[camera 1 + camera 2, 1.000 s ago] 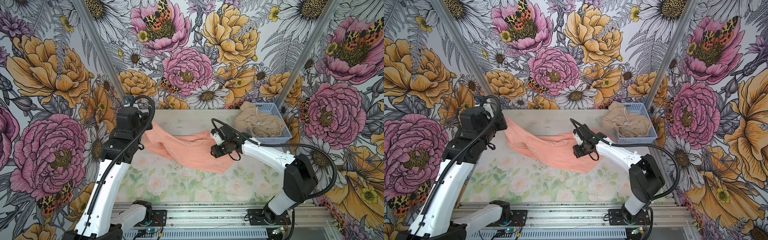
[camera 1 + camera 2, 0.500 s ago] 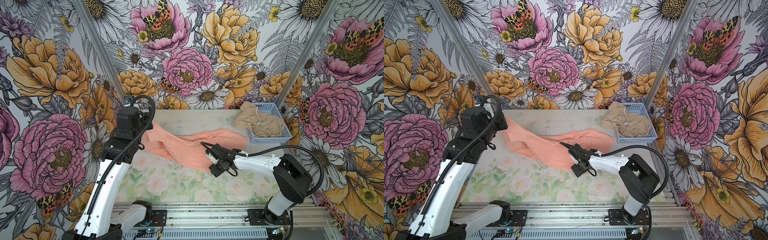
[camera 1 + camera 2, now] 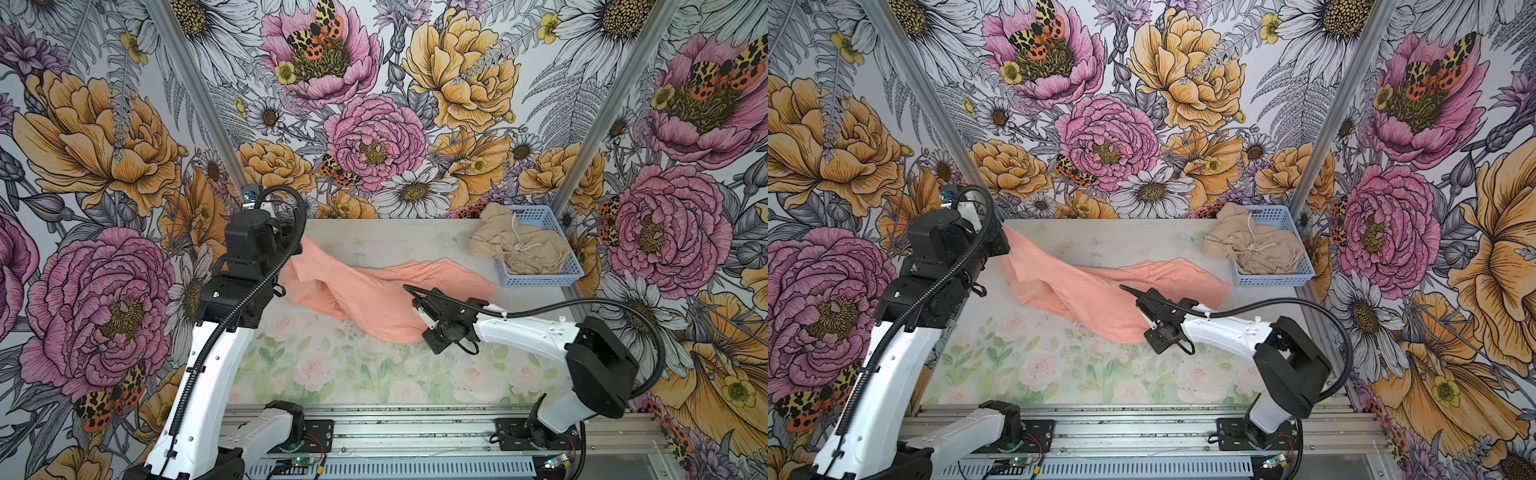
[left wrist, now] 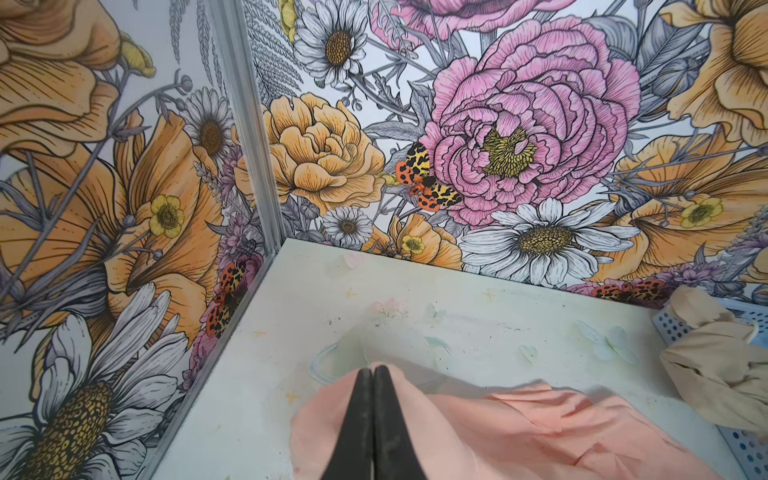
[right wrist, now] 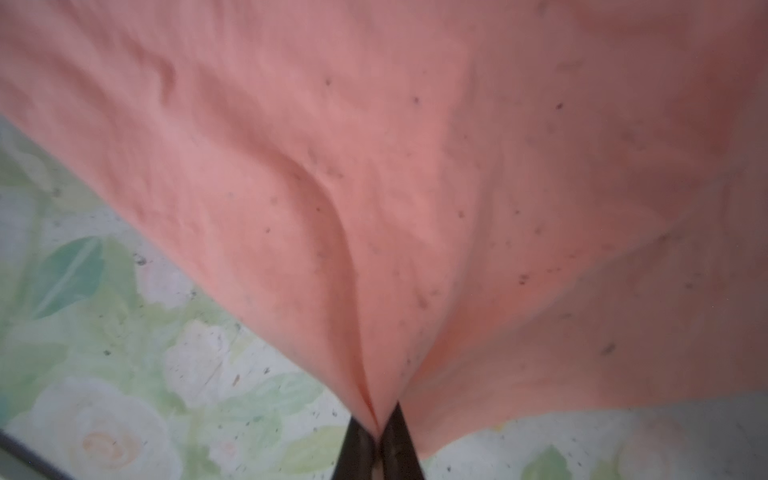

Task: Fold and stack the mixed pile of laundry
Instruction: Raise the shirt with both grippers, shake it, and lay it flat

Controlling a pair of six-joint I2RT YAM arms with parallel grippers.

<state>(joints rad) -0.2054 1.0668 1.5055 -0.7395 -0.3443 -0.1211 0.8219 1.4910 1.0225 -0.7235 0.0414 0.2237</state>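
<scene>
The peach-pink T-shirt (image 3: 365, 291) (image 3: 1100, 295) lies crumpled across the middle of the table. My left gripper (image 4: 371, 372) is shut on its far-left corner, which is lifted off the table; the arm mostly hides that grip in both top views. My right gripper (image 5: 379, 419) is shut on a pinch of the shirt's near edge (image 3: 409, 334), low over the table. The fabric (image 5: 415, 145) fans out from the pinch. The beige-tan garment (image 3: 519, 245) (image 3: 1254, 247) with a white drawstring sits bunched in the basket, spilling over its left rim.
The light blue perforated basket (image 3: 540, 280) (image 3: 1273, 280) stands at the back right corner against the wall. The floral table mat (image 3: 332, 365) shows bare in front of the shirt. Flowered walls enclose three sides; a metal rail (image 3: 415, 428) runs along the front.
My right gripper came toward the front, from the shirt's right end to its near edge, and closed on the fabric there. The shirt's right end now lies spread toward the basket. The left arm shifted slightly to the left.
</scene>
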